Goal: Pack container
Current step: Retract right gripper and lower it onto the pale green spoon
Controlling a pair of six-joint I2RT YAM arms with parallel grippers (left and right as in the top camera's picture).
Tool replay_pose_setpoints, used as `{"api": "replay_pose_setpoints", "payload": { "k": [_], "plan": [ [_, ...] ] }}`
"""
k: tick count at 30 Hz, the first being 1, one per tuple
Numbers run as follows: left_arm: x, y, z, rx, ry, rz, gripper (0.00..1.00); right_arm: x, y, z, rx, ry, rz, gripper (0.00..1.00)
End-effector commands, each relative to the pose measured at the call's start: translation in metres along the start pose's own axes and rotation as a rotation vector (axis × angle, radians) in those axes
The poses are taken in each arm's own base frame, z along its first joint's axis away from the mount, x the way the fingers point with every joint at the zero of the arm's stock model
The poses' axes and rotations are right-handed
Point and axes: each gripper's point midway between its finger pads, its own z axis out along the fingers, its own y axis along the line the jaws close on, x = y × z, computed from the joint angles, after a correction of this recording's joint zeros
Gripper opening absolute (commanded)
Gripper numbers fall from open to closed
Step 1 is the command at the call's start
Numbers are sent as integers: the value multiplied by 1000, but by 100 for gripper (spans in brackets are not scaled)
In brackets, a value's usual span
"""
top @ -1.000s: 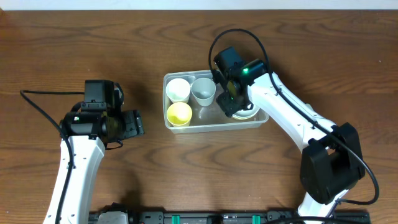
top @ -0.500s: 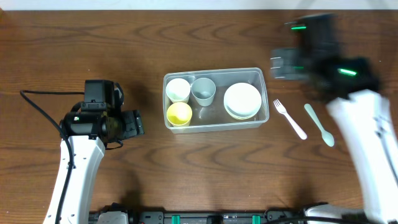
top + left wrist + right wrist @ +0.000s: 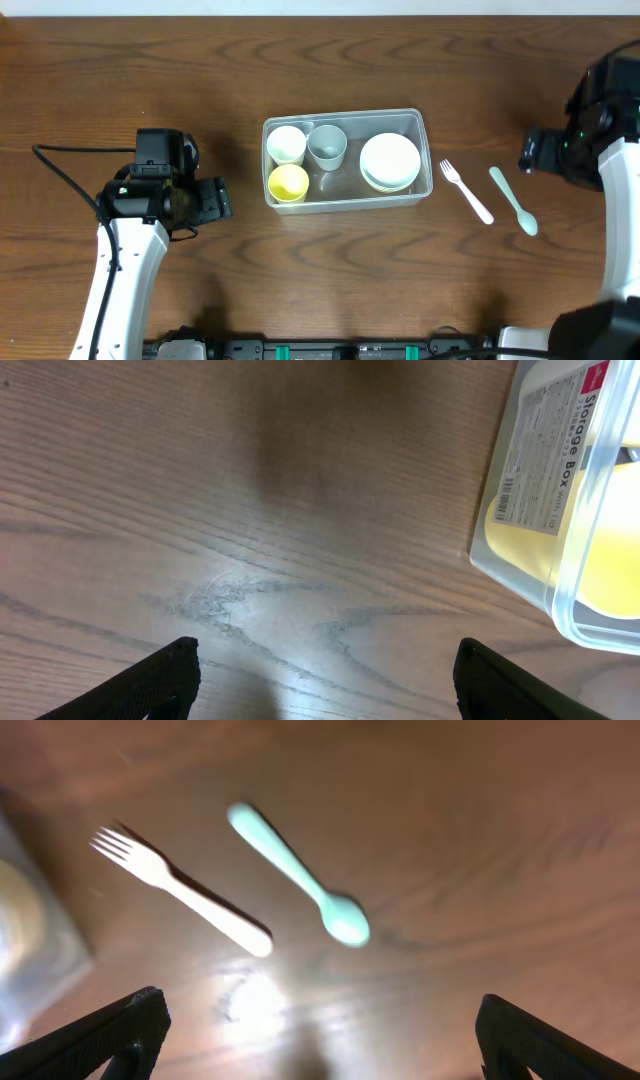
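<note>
One clear container [image 3: 350,190] sits mid-frame in the overhead view. It holds three cups at its left end: one white cup [image 3: 286,143], one grey cup [image 3: 327,146] and one yellow cup [image 3: 288,182]. At its right end is one stack of white bowls [image 3: 389,161]; how many bowls it holds cannot be told. To the right lie one white fork [image 3: 466,191] and one pale green spoon [image 3: 513,200].

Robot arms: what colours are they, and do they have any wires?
The left arm and right arm are white tubes with chunky black joints. A thin black cable loops off the left one. The fingers are black too.
</note>
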Motion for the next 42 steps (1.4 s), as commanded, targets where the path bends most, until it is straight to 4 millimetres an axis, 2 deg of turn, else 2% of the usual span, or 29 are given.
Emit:
{"api": "replay_pose_setpoints", "payload": {
  "k": [1,4,6,13,18,22,25,28,30,34,36,39,41,42],
  "plan": [
    [2,0,0,6,9,-15,81,12,4,11,-76,55,-35,99],
    [1,0,0,7,6,-14,81,14,14,5,-138,42,-86,99],
    [1,0,0,7,5,-14,81,19,12,-3,-140,35,-86,99],
    [1,0,0,7,6,-15,81,60,13,-38,-190,-25,-73,99],
    [1,0,0,7,6,-14,81,104,20,-38,-252,-46,-58,99],
    [2,0,0,7,7,-15,81,121,24,-33,-280,-54,-58,99],
    [1,0,0,7,6,-15,81,114,19,-33,-252,-96,-54,99],
    [1,0,0,7,6,-15,81,96,23,-37,-273,-168,-28,99],
    [2,0,0,8,6,-15,81,75,24,-40,-270,-253,-75,99],
    [2,0,0,7,7,-19,81,36,27,-38,-235,-381,-286,99],
    [2,0,0,7,7,-19,81,18,34,-29,-231,-415,-422,99],
    [2,0,0,7,7,-19,81,8,47,-10,-263,-410,-641,99],
    [2,0,0,7,7,-19,81,6,43,12,-231,-350,-716,99],
    [2,0,0,7,7,-19,82,9,30,32,-168,-264,-746,99]
  ]
}}
